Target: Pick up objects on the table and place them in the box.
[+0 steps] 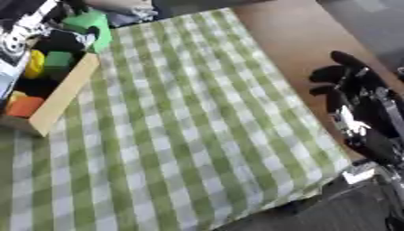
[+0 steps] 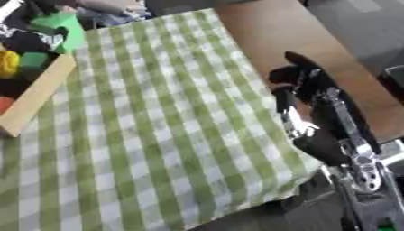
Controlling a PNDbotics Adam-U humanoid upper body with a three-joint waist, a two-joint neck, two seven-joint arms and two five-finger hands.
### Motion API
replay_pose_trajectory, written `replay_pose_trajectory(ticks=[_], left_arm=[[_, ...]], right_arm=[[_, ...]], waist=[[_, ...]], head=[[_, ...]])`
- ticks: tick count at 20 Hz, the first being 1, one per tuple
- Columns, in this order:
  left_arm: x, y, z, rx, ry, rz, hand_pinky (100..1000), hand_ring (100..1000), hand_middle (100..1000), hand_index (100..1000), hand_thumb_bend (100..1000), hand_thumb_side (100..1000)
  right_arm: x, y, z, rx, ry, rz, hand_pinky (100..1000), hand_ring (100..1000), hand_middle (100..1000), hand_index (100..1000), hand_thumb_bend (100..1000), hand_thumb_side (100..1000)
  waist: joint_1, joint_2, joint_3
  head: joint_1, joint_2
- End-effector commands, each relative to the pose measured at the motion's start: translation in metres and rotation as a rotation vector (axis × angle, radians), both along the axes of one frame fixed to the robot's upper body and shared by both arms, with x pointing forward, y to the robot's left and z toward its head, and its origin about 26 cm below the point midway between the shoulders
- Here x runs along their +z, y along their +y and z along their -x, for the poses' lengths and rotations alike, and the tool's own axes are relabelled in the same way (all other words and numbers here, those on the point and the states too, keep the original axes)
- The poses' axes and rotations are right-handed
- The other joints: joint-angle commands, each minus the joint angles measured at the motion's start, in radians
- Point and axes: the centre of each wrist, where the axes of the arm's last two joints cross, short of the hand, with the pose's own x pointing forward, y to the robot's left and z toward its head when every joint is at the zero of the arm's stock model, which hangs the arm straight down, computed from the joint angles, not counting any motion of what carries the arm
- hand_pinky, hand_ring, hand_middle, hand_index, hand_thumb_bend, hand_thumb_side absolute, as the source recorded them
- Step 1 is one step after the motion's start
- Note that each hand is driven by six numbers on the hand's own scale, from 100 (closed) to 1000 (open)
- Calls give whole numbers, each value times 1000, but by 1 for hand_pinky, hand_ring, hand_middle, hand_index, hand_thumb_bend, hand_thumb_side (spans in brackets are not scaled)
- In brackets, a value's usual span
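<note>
Checked cloth (image 1: 181, 135); one box (image 1: 65, 92), seemingly five items; right hand (image 2: 304, 90) fingers relaxed, empty.

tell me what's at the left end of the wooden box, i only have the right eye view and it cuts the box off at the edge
Observer: An orange block lies at the near end of the open wooden box.
Operator: anything left of the yellow thing
Observer: The round yellow object shows only partly here. Left of it is something white and black that I cannot make out.
Operator: is the near end sitting on the cloth
Observer: Yes, the green and white checked cloth runs on in front of the box's near end.
</note>
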Motion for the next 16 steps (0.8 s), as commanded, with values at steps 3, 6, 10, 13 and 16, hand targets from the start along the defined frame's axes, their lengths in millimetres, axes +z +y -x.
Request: replay_pose_trajectory(ticks=[3,6,10,13,16], left_arm=[[10,18,14,56,10,-28,590,508,559,711,183,100],[-2,22,18,73,50,-35,593,512,564,714,199,100],[-20,25,21,88,108,-41,602,522,575,721,213,100],[-34,25,19,96,146,-51,628,554,609,744,239,119],[-43,25,17,96,168,-73,702,662,716,795,307,181]], right_arm=[[1,-9,0,-32,-10,24,701,779,723,939,100,470],[-1,-10,0,-38,-6,27,701,779,723,939,100,470],[-3,-11,1,-44,-1,30,701,779,722,938,100,470],[-4,-11,1,-43,2,29,701,778,721,938,100,470],[-4,-11,1,-45,3,27,701,778,721,938,100,470]], waist=[[18,-41,42],[22,-48,68],[21,-54,89],[17,-56,93],[13,-55,95]], head=[[-25,5],[-36,5],[-42,5],[-40,5],[-38,5]])
